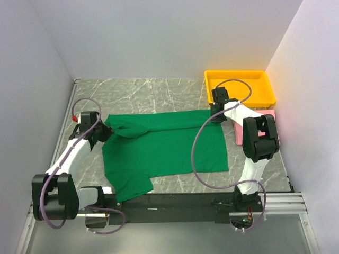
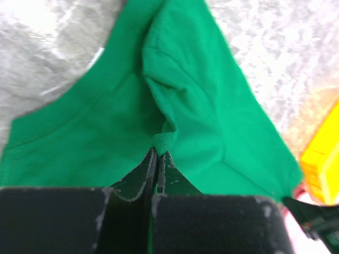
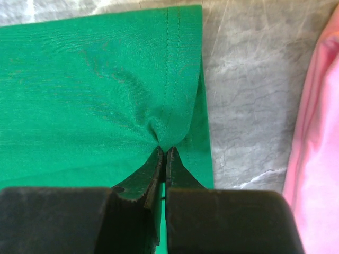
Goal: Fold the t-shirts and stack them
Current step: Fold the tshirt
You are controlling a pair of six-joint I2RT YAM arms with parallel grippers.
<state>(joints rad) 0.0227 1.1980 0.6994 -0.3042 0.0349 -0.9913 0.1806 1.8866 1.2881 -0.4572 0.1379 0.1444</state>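
The dark green t-shirt [image 1: 164, 148] lies spread on the marble table, its far part folded over toward the near side. My left gripper [image 1: 104, 130] is shut on a pinch of the green t-shirt [image 2: 175, 106] at its left end near the sleeve. My right gripper [image 1: 214, 116] is shut on the green t-shirt [image 3: 106, 79] at its far right corner, by the stitched hem. The folded light pink t-shirt [image 1: 239, 129] lies at the right, mostly hidden behind my right arm; its edge shows in the right wrist view [image 3: 318, 143].
A yellow plastic tray [image 1: 241, 78] stands at the back right, just behind my right gripper; it also shows blurred in the left wrist view [image 2: 323, 159]. White walls close in the table on three sides. A black rail [image 1: 175, 201] runs along the near edge.
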